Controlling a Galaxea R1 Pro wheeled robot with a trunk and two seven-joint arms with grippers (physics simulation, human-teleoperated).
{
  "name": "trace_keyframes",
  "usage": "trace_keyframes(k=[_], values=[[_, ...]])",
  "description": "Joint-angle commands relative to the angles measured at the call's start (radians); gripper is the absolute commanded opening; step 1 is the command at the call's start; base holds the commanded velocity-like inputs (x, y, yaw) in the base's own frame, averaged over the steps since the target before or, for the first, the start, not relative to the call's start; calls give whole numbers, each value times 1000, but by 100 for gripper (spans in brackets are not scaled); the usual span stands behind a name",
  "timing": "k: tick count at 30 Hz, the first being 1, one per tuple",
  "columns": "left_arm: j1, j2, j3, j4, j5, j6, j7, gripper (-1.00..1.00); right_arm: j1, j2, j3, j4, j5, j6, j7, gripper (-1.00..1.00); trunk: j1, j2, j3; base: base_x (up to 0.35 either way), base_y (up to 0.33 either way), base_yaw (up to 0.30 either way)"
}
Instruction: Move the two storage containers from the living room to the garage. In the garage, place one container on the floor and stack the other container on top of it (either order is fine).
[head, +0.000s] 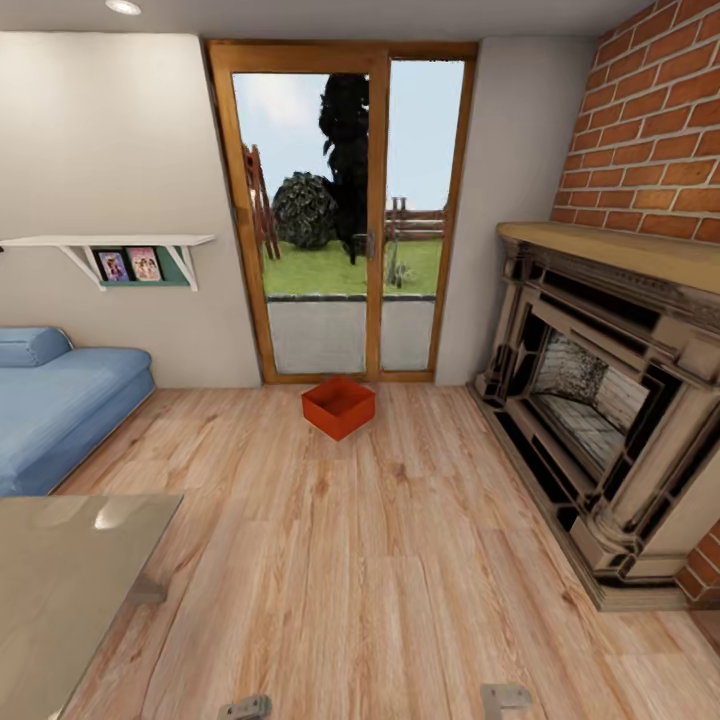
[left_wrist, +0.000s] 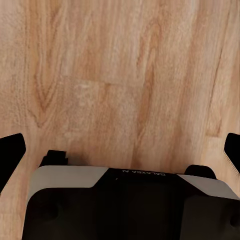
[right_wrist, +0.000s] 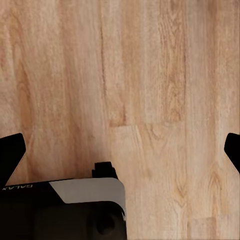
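Head view: one red-orange storage container (head: 338, 406) sits on wood-plank floor (head: 350, 560) before glass doors (head: 345, 210); left hand (left_wrist: 120, 150) and right hand (right_wrist: 120, 150) spread open.

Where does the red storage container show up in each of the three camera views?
Head view: the storage container sits on the wood-plank floor in front of the glass door, near the picture's middle, between the blue sofa and the fireplace.
Left wrist view: not in it.
Right wrist view: not in it.
Shared landmark: the light wood-plank floor, seen in all three views.
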Motion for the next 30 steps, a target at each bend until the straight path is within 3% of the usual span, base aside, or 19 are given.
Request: trace_keyframes(k=[1, 30], values=[[0, -1, 8, -2, 0, 7, -6, 100, 0, 0, 9, -2, -7, 7, -5, 100, 1, -2, -2, 333, 0, 0], [0, -1, 8, -2, 1, 7, -6, 100, 0, -2, 7, -3, -6, 7, -5, 100, 1, -2, -2, 333, 0, 0]])
